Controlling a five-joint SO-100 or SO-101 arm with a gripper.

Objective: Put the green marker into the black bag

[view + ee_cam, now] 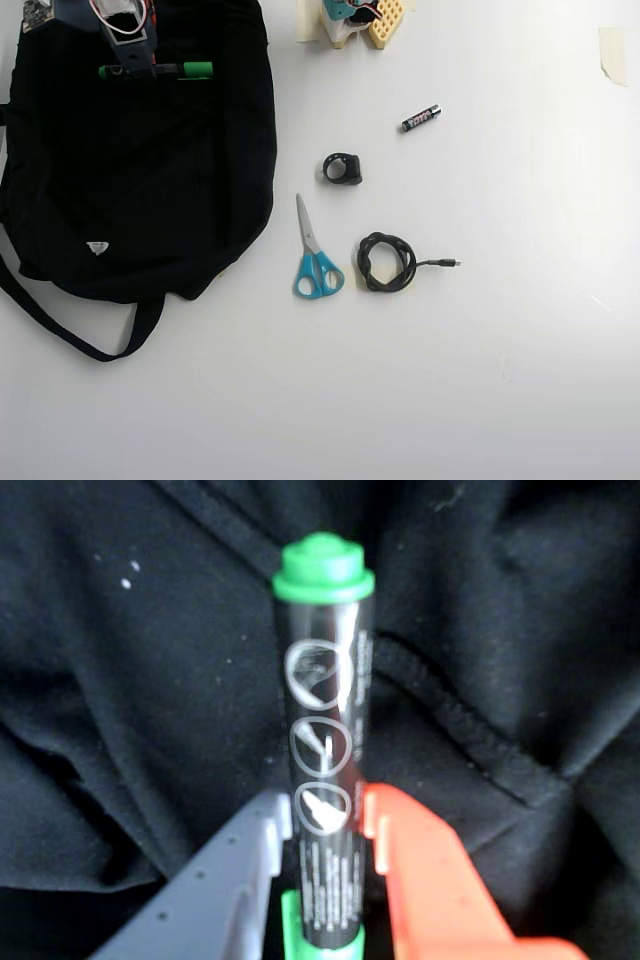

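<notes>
The green marker (pixel 325 750) lay clamped crosswise between the grey and orange fingers of the tool (pixel 325 825), held over the black bag (pixel 140 190) near its upper edge in the overhead view. Scissors (pixel 315 255) rested on the table (pixel 500 380) beside the bag.

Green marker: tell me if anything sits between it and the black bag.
Nothing visible does. The gripper is shut on the green marker, with only the folds of the black bag behind it. In the overhead view the marker lies over the bag's upper part; no opening can be made out.
</notes>
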